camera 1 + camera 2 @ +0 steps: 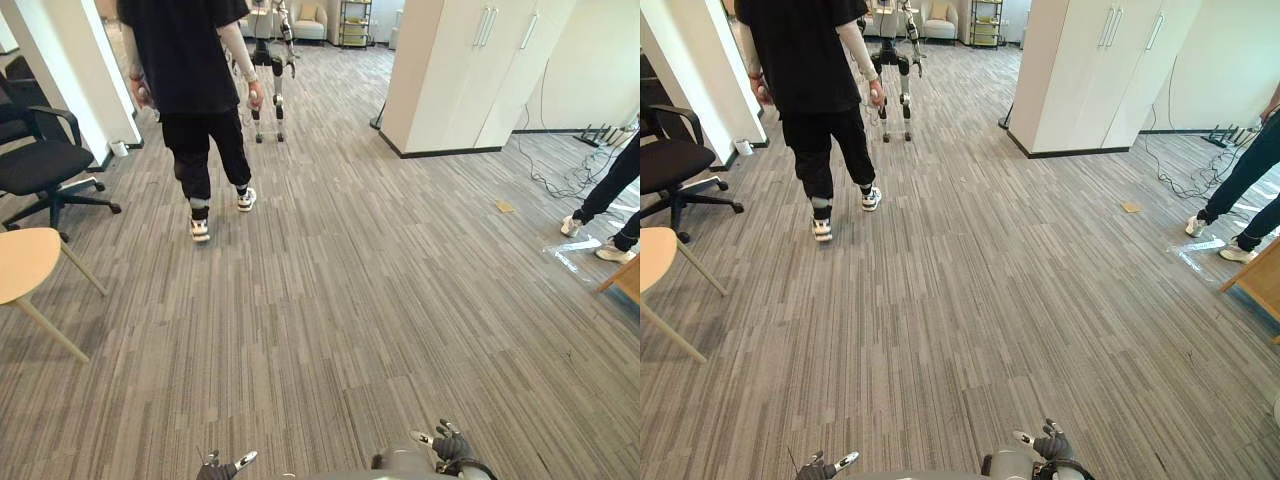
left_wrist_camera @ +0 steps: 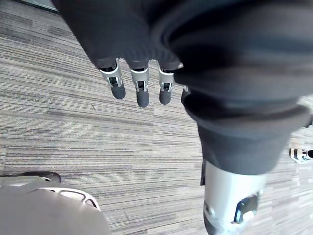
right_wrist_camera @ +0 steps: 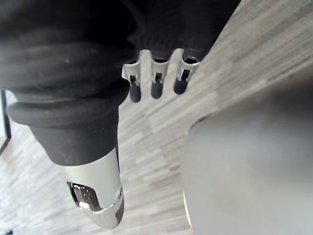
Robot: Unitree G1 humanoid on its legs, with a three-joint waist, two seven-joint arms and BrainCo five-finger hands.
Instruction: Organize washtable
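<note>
Nearest, the left hand [image 2: 142, 90] and right hand [image 3: 155, 81] were noted hanging over the carpet [image 1: 380, 300], fingers straight and nothing held. Farther off, a person [image 1: 185, 60] was recorded mid-stride. The washtable's position, handling and grasp points could not be judged.

Everything is carried by the floor [image 1: 350, 320]. Left of its centre a person [image 1: 185, 90] is seen, with a second robot [image 1: 268, 60] placed behind them and an armchair [image 1: 310, 20] and a shelf [image 1: 354, 22] set farther back. An office chair [image 1: 45, 165] is found at the left edge, with a small table [image 1: 22, 262] nearer, before it. A cabinet [image 1: 460, 70] is placed at the far right of centre. Cables [image 1: 560, 175] are laid to its right, and another person's legs [image 1: 610, 195] are seen at the right edge. The left hand [image 1: 220, 468] and the right hand [image 1: 452, 448] are found at the near edge.
</note>
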